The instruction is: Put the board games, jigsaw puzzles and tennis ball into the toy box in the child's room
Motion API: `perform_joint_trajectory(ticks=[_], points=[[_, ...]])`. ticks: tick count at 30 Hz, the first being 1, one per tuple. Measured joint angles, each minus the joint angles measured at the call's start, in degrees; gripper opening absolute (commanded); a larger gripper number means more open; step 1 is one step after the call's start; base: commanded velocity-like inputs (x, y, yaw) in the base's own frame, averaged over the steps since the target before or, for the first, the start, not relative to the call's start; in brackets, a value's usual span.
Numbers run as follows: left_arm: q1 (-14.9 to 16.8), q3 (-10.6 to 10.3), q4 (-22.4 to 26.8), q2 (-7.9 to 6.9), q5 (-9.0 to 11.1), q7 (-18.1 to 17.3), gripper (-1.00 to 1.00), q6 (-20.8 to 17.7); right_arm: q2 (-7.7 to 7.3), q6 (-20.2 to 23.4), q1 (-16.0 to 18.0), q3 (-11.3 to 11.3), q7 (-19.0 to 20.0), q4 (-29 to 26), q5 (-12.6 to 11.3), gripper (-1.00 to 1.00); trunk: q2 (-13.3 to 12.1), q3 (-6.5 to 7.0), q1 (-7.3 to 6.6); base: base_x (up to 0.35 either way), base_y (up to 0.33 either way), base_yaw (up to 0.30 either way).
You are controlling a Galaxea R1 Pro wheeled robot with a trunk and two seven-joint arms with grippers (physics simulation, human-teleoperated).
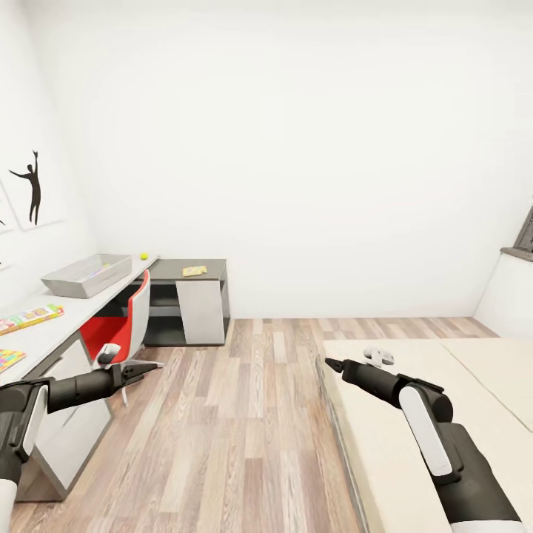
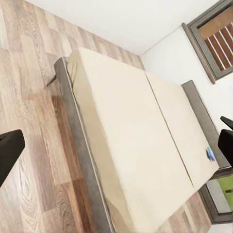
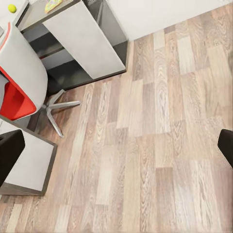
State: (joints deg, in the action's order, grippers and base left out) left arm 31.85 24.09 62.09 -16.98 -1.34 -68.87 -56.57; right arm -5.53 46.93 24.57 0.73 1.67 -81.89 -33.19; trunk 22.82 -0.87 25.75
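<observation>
- Looking across the child's room in the head view, you have the desk along the left edge of the frame and the bed at lower right.
- Your left gripper hangs over the wood floor beside the red chair; your right gripper sits at the bed's left edge. Both sets of jaws stand spread apart, grasping nothing.
- The grey toy box rests on the desk at centre left, with the tennis ball just beyond it, apart from the tray.
- A flat colourful board game lies nearer you on the desk, and a jigsaw puzzle shows at the left edge.
- A yellow-orange flat box lies on the dark far desk section.
- In the left wrist view, a small blue item lies near the bed's headboard.
</observation>
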Motion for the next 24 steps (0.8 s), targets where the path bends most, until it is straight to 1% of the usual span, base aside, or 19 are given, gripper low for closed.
perform_joint_trajectory(ticks=[24], points=[[0.0, 0.0, 0.0, 0.01, 0.0, 0.0, 1.0, 0.0, -0.01, -0.02, 0.0, 0.0, 0.0, 0.0, 0.08, 1.0, -0.01, 0.0, 0.0, 0.0, -0.271, 0.0]])
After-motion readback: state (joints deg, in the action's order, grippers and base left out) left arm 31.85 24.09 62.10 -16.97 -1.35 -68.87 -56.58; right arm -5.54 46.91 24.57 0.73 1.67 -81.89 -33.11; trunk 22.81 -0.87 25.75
